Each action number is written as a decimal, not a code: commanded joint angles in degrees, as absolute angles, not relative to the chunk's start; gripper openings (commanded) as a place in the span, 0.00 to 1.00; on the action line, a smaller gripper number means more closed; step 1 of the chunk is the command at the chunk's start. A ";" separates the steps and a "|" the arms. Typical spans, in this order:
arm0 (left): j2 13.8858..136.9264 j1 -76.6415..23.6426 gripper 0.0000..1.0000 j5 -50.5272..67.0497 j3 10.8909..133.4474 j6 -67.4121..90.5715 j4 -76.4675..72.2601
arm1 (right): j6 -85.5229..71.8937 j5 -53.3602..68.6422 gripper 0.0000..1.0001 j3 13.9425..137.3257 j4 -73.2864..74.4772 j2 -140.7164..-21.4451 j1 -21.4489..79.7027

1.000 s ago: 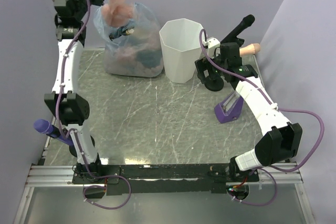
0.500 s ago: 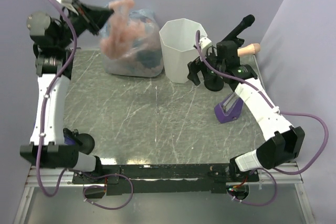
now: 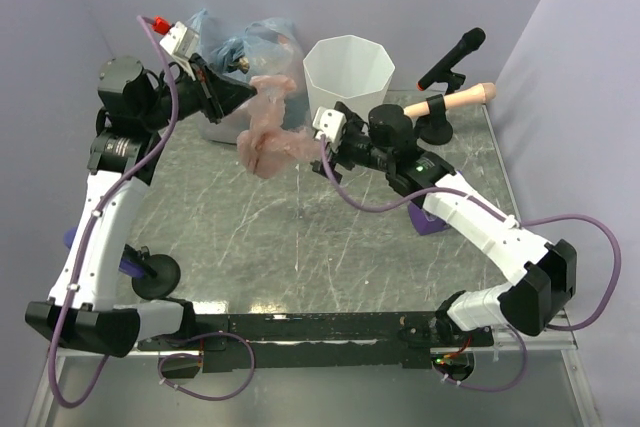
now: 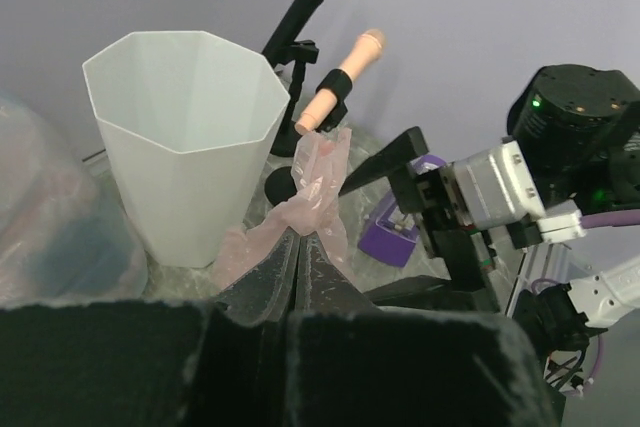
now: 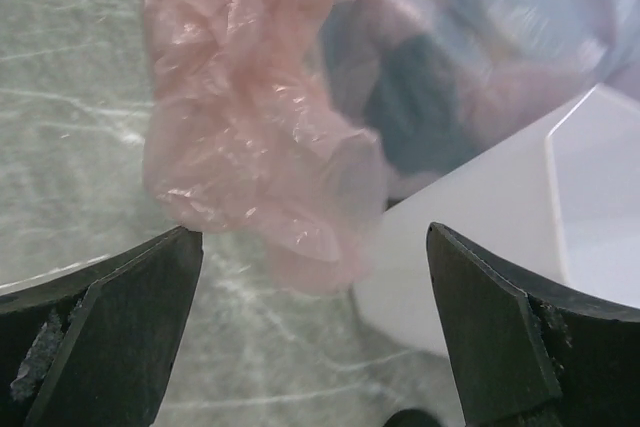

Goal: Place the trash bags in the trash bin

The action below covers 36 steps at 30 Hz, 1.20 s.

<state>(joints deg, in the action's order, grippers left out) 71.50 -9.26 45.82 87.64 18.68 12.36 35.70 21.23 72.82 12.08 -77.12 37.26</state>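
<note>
The white faceted trash bin (image 3: 349,69) stands at the back of the table; it also shows in the left wrist view (image 4: 185,137) and the right wrist view (image 5: 540,217). My left gripper (image 3: 243,105) is shut on a crumpled pink trash bag (image 3: 268,137) and holds it in the air left of the bin. The bag shows past the closed jaws in the left wrist view (image 4: 315,192). My right gripper (image 3: 315,152) is open and empty, its jaws wide apart just right of the hanging bag (image 5: 250,137).
A stuffed clear-bluish bag (image 3: 240,42) sits left of the bin. A black microphone on a stand (image 3: 452,57), a flesh-coloured handle (image 3: 465,97) and a purple box (image 3: 425,219) are on the right. A purple microphone rests on a black stand at the left.
My left arm has swung the pink bag down and right, off the stuffed bag toward the table's middle. My right arm has reached left from beside the bin to the bag.
</note>
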 commanded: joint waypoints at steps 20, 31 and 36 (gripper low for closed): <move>62.76 -7.21 0.01 31.48 78.06 13.62 16.52 | 46.65 26.81 0.00 68.57 18.71 -71.21 38.41; 54.41 -2.81 0.01 30.40 60.91 8.27 14.15 | 51.95 19.69 0.00 57.39 21.98 -61.70 33.92; 53.00 -2.64 0.14 34.79 59.41 5.89 17.74 | 49.57 18.37 0.00 58.97 21.01 -63.54 34.19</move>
<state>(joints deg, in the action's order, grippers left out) 55.48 -3.11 30.20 59.48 8.80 17.19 50.61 19.90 57.49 22.44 -62.96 34.09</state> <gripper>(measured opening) 0.012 0.009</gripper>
